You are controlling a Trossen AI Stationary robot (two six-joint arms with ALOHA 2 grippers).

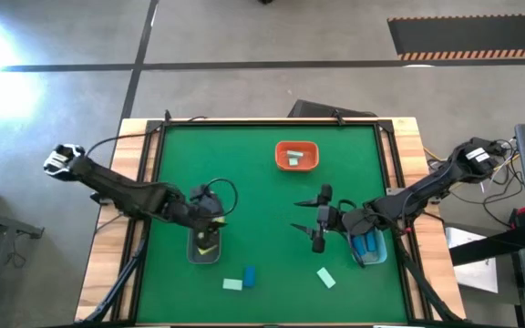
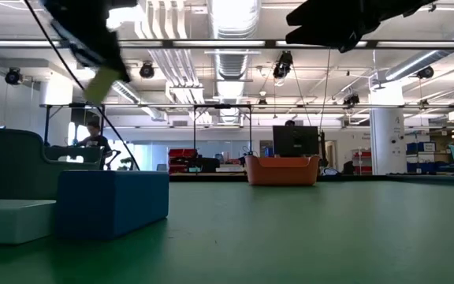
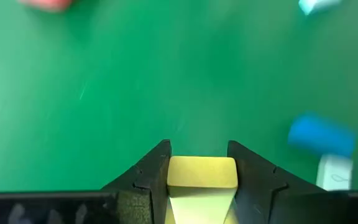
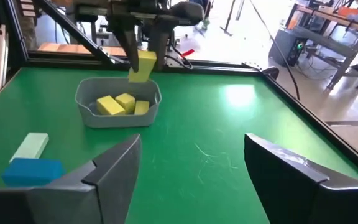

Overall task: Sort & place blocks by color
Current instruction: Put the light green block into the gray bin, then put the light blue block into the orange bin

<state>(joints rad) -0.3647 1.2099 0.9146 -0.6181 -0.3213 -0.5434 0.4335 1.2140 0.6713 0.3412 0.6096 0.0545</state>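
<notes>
Your two arms were dark, almost black, built of slim jointed links. The left arm (image 1: 126, 191) ended at its outer joint in a pale grey-white cap, and the right arm (image 1: 427, 189) carried a similar light patch near its far end. Thin black cables looped off both of them. Your left gripper (image 3: 197, 177) had matte black, wedge-shaped fingers; your right gripper (image 4: 191, 171) had broad, dark, angular fingers (image 4: 114, 168) with a slight sheen.
</notes>
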